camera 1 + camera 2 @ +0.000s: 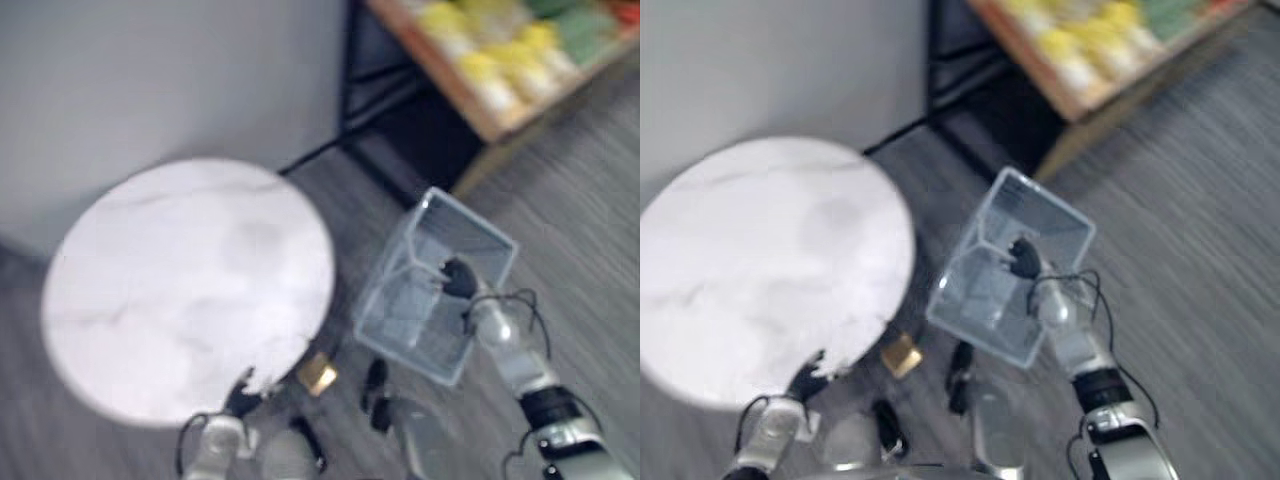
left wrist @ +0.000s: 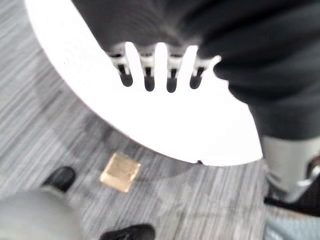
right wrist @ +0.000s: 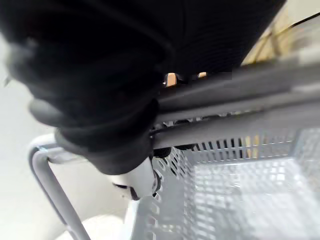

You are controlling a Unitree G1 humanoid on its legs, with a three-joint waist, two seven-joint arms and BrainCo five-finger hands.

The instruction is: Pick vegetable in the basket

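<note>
A grey mesh basket (image 1: 392,300) hangs beside the round table, and its inside looks empty. My right hand (image 1: 458,278) is above the basket's middle. In the right wrist view its dark cover and thumb (image 3: 141,181) sit against the basket's handle bars (image 3: 240,95), with the fingers curled round them. The vegetables are yellow and green packs on a wooden shelf (image 1: 500,60) at the far upper right, well away from both hands. My left hand (image 1: 240,393) is at the near edge of the table, its fingers (image 2: 160,65) straight over the white top and holding nothing.
The round white marble table (image 1: 190,290) stands to the left, against a pale wall. A small tan square (image 1: 318,375) lies on the grey plank floor below the table's edge. A black frame (image 1: 370,90) stands between the wall and the shelf.
</note>
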